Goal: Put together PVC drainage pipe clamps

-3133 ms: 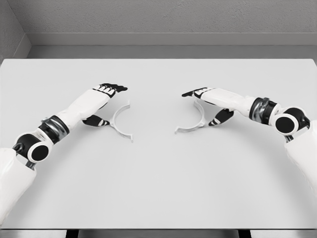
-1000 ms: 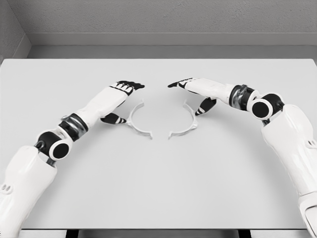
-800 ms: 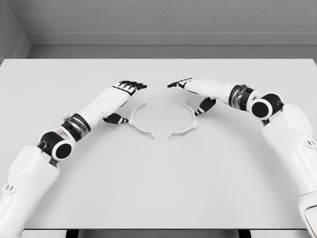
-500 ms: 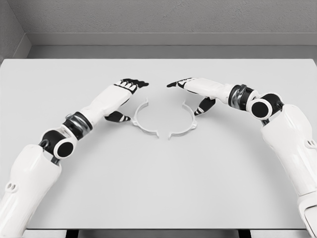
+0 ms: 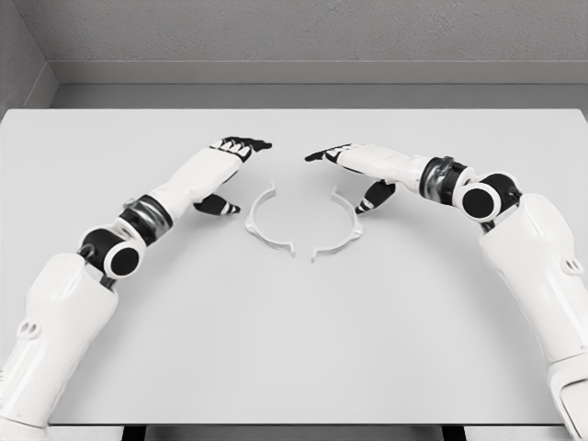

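Wide pale grey desk (image 5: pixel 294 367) filling most of the view, evenly and softly lit. Behind it, a textured grey back wall (image 5: pixel 312 28) meeting a side wall (image 5: pixel 18 64) at the left corner.

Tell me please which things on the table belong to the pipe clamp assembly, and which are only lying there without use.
Belonging to the job:
- left clamp half, a white half-ring
- right clamp half, facing it; their near ends are close but apart
- left hand, beside its half, not gripping it
- right hand, at its half

Lying about:
- nothing; only the grey table under them
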You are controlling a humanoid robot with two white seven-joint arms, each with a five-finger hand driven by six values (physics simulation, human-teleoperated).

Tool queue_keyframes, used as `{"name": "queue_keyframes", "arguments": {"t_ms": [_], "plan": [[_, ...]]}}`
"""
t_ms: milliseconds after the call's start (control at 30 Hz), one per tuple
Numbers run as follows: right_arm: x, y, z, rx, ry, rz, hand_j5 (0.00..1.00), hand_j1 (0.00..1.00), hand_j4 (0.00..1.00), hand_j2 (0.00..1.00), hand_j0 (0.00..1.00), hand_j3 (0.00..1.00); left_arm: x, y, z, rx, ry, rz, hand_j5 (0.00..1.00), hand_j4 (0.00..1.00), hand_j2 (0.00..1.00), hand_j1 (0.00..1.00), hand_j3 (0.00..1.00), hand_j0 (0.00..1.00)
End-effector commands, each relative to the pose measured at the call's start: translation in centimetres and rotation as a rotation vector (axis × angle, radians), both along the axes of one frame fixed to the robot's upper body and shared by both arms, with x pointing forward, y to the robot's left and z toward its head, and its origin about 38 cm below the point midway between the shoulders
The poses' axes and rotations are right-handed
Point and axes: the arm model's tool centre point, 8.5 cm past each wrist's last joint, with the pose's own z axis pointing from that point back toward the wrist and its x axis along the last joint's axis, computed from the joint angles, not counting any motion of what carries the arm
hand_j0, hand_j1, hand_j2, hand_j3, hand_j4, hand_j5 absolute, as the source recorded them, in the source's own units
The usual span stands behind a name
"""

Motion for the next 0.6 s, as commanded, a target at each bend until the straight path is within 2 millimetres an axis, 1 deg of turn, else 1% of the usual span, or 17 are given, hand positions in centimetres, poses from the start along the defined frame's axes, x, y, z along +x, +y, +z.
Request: {"name": "queue_keyframes", "arguments": {"t_ms": [0,67,233,300,367,467,500,533,567], "plan": [[0.0,0.2,0.0,0.009,0.002,0.001,1.0,1.0,1.0,1.0,1.0,1.0,0.0,-0.1,-0.7,-0.005,0.02,0.004,1.0,1.0,1.0,1.0,1.0,1.0],[0.0,0.5,0.0,0.013,0.002,0.004,1.0,1.0,1.0,1.0,1.0,1.0,0.1,-0.8,-0.5,-0.017,0.016,-0.005,1.0,1.0,1.0,1.0,1.0,1.0],[0.0,0.7,0.0,0.016,0.002,0.007,1.0,1.0,1.0,1.0,1.0,1.0,0.1,-1.3,-0.5,-0.019,0.017,-0.015,1.0,1.0,1.0,1.0,1.0,1.0],[0.2,0.4,0.1,0.011,0.001,-0.001,1.0,1.0,1.0,1.0,1.0,1.0,0.1,-1.6,-0.3,-0.017,0.013,-0.023,1.0,1.0,1.0,1.0,1.0,1.0],[0.5,-0.5,0.7,-0.004,-0.012,-0.016,1.0,1.0,1.0,1.0,1.0,1.0,0.1,-1.8,-0.3,-0.021,0.013,-0.024,1.0,1.0,1.0,1.0,1.0,1.0],[0.5,-5.3,1.3,-0.074,-0.028,-0.072,1.0,1.0,1.0,1.0,1.0,1.0,0.2,-1.9,-0.3,-0.023,0.012,-0.025,1.0,1.0,1.0,1.0,1.0,1.0],[0.3,-6.2,1.6,-0.087,-0.037,-0.075,1.0,1.0,1.0,1.0,1.0,1.0,0.2,-1.9,-0.1,-0.023,0.009,-0.026,1.0,1.0,1.0,1.0,1.0,1.0],[-0.3,-7.0,2.8,-0.107,-0.073,-0.065,1.0,1.0,1.0,1.0,1.0,1.0,0.2,-2.0,-0.2,-0.022,0.01,-0.029,1.0,1.0,1.0,1.0,1.0,1.0],[-1.3,-7.8,2.8,-0.129,-0.083,-0.058,1.0,1.0,1.0,1.0,1.0,1.0,0.1,-2.4,-0.4,-0.016,0.014,-0.037,1.0,1.0,1.0,1.0,1.0,1.0]]}}
